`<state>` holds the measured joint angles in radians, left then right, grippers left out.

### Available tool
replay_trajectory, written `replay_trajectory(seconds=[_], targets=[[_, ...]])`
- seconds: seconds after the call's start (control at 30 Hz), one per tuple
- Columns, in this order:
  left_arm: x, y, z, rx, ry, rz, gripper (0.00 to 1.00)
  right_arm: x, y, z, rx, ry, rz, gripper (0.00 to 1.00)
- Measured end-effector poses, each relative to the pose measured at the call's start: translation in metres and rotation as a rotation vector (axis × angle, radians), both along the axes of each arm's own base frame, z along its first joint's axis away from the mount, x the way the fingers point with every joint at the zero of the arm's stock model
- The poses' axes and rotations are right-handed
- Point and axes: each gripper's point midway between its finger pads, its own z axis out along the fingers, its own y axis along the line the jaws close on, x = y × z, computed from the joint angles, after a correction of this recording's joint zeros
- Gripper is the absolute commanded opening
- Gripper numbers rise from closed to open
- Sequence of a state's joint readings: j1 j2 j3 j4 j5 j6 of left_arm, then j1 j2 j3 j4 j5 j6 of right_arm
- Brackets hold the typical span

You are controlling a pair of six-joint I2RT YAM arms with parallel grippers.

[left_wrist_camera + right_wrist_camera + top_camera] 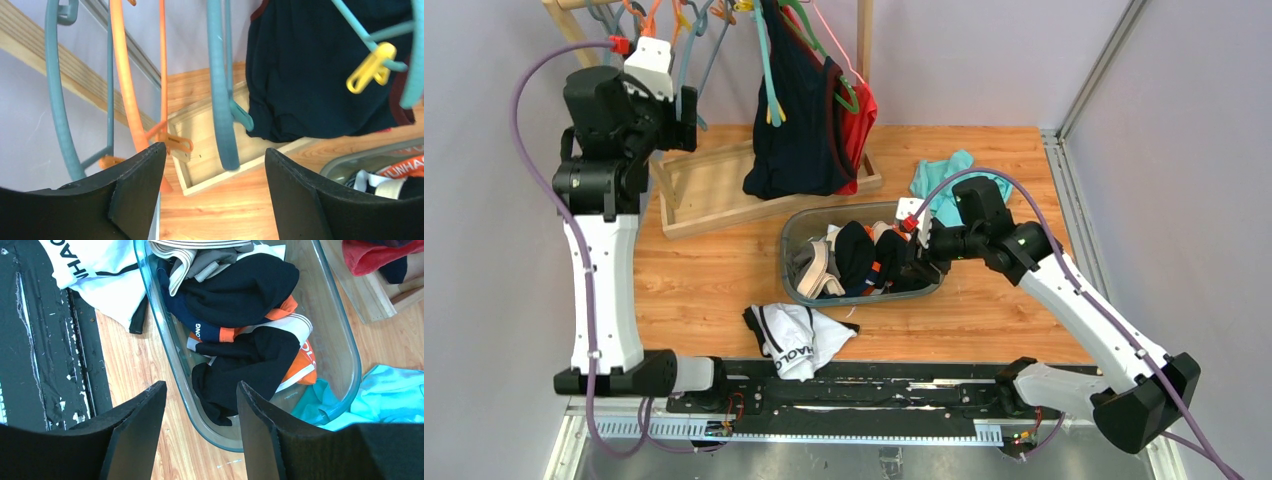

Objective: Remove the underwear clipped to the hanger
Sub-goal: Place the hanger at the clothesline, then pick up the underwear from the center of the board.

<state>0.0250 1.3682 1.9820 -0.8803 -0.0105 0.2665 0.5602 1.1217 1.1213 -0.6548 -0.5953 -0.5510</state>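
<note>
**A:** On the rack at the far side of the table, what is listed as clipped?

**B:** Entry one: hangers [220, 100], teal and orange, all recorded bare. A yellow clip [372, 67] and an orange clip [177, 144] are seen holding nothing. Entry two: a navy tank top [799, 130], hung, not counted. No briefs are made out up there, though the rack's top is cropped. Removal is therefore judged done, or nearly so.

**A:** And where is the underwear [864, 255] entered?

**B:** It is mostly piled in the glass tub [340, 335]: black briefs [250, 287], a grey pair with beige waistband [819, 268], and others banded in orange. One white pair with black lettering [799, 338] is logged on the table outside the tub, near the arm bases.

**A:** Grippers?

**B:** The left gripper [215, 152] is raised among the hangers, fingers apart, nothing between them. The right gripper [200, 387] is poised over the tub's rim, fingers likewise spread and empty.

**A:** Obstructions?

**B:** The hangers are crowded closely around the left gripper, and the tank top is draped beside them. A teal cloth [944, 175] is noted behind the tub, by the right arm.
</note>
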Motion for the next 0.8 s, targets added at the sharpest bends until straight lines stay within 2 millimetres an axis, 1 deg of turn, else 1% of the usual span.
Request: replay_trajectory(seconds=[0.1, 0.2, 0.23, 0.37, 0.5, 0.6, 0.67, 0.7, 0.8], targets=[[-0.020, -0.007, -0.001, -0.003, -0.023, -0.036, 0.81, 0.001, 0.001, -0.004, -0.003, 0.009, 0.002, 0.57], [-0.041, -0.016, -0.009, -0.004, -0.034, -0.092, 0.85, 0.001, 0.001, -0.007, -0.004, 0.011, 0.001, 0.60], [-0.048, -0.020, -0.013, -0.006, -0.036, -0.112, 0.87, 0.001, 0.001, -0.007, -0.003, 0.011, 0.000, 0.62], [-0.075, -0.037, -0.038, -0.003, -0.024, -0.218, 0.95, 0.007, 0.002, -0.008, 0.002, 0.006, -0.029, 0.63], [-0.102, -0.056, -0.078, 0.008, 0.018, -0.350, 0.98, 0.017, -0.001, -0.011, -0.006, -0.007, -0.090, 0.63], [-0.117, -0.070, -0.105, 0.029, 0.047, -0.454, 0.97, 0.026, -0.006, -0.014, -0.019, -0.019, -0.150, 0.63], [-0.128, -0.078, -0.128, 0.055, 0.080, -0.532, 0.95, 0.032, -0.008, -0.015, -0.024, -0.030, -0.189, 0.63], [-0.133, -0.081, -0.137, 0.066, 0.096, -0.560, 0.95, 0.035, -0.010, -0.016, -0.028, -0.036, -0.206, 0.63], [-0.144, -0.086, -0.175, 0.106, 0.176, -0.640, 0.93, 0.044, -0.014, -0.017, -0.038, -0.055, -0.253, 0.63]])
